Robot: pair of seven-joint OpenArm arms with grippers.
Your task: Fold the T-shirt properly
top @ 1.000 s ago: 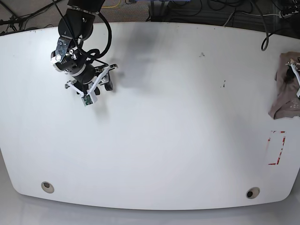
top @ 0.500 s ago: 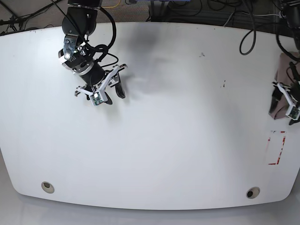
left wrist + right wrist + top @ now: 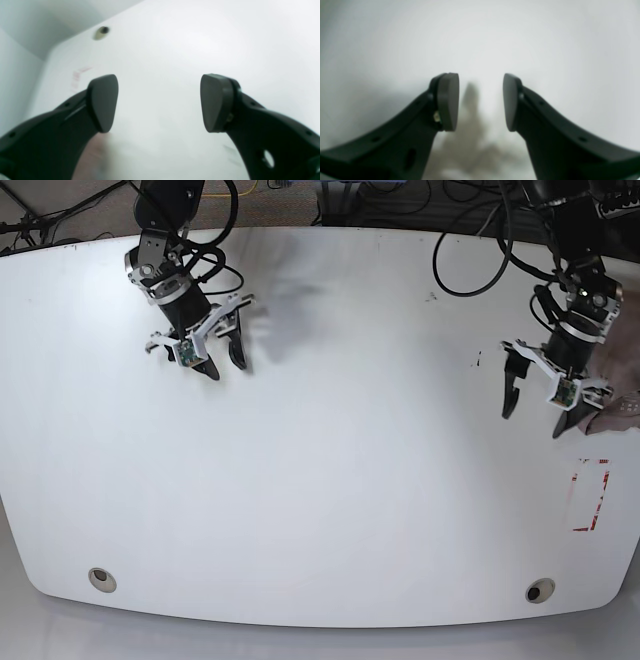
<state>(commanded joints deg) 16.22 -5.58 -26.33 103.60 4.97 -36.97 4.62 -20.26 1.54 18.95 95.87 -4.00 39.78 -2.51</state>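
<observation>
Both end effectors agape, empty; T-shirt (image 3: 620, 412) table-edge.

I count one white table (image 3: 330, 480) under me, with two round holes, one near its front-left corner (image 3: 100, 579) and one near its front-right corner (image 3: 539, 591). One red marked rectangle (image 3: 590, 495) sits by the right edge. I have two grippers, left (image 3: 534, 405) and right (image 3: 222, 360), each with two dark fingers. One T-shirt (image 3: 620, 408) shows, only a sliver at the right edge.

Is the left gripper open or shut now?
Open. In the left wrist view, the left gripper shows a wide gap between its pads, with only white table between them.
</observation>
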